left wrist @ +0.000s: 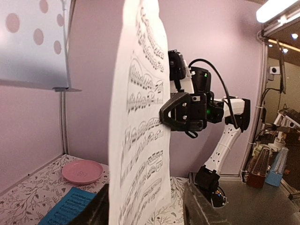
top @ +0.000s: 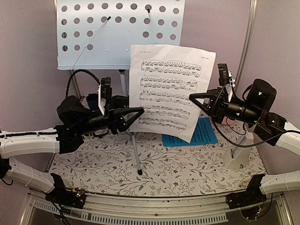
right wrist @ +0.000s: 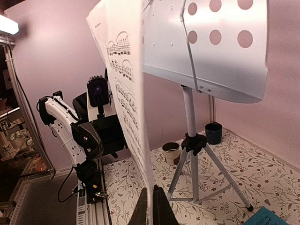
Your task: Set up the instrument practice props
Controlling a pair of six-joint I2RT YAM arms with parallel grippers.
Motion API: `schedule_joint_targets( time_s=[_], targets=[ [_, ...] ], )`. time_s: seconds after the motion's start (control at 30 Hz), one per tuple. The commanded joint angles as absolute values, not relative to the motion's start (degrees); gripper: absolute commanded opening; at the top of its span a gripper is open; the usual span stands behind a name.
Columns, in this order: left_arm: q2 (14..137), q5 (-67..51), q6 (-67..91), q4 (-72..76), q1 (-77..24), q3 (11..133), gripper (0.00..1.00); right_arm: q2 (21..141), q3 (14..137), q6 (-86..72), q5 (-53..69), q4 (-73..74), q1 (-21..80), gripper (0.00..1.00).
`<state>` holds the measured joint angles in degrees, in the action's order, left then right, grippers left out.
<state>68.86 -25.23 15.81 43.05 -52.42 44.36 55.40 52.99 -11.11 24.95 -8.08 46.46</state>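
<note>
Currently right gripper pinches white music sheet; left gripper parted; cup contents hidden

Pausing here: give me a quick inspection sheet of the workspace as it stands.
Surface: floral table cover, flat; blue music sheet lies on it at right.
Job's things: music stand upright at the back, its tray holding no sheet; white music sheet held in the air in front of it; white metronome stands near right.
Clutter: pink plate; two small cups by the stand's legs.
Grippers: right gripper shut on the white sheet's right edge; left gripper open, jaws either side of its left edge.
Cables: black cable loops behind the left gripper; second cable trails by the metronome.
Surroundings: pale walls; lab gear beyond the table's side.
</note>
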Motion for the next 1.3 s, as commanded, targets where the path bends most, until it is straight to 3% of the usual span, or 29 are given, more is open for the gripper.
schedule_joint_targets(
  time_s=[0.0,0.17,0.23,0.3,0.37,0.73,1.27],
  targets=[
    [62.2,-14.1,15.2,45.2,-52.0,36.6,0.54,52.3,54.0,-11.7,18.1,-8.4,46.1,0.00],
    [58.0,3.0,14.9,35.9,-52.0,32.1,0.58,51.7,54.1,-11.2,15.5,-5.3,45.5,0.00],
    [58.8,10.4,16.2,33.6,-52.0,31.3,0.67,51.4,54.2,-11.0,15.2,-5.0,45.4,0.00],
    [61.1,13.2,17.1,33.6,-51.9,31.0,0.83,51.0,54.2,-10.9,14.9,-4.8,45.3,0.00],
    [64.1,15.5,18.0,33.6,-52.0,31.6,0.86,50.8,54.2,-11.0,14.6,-4.7,45.1,0.00],
    [78.1,27.0,23.4,36.0,-53.5,36.5,0.85,50.0,53.3,-11.4,13.8,-3.4,44.9,0.00],
    [90.8,16.5,20.0,44.9,-49.5,43.5,0.78,48.6,52.8,-10.5,13.3,-2.3,44.7,0.00]
  ],
)
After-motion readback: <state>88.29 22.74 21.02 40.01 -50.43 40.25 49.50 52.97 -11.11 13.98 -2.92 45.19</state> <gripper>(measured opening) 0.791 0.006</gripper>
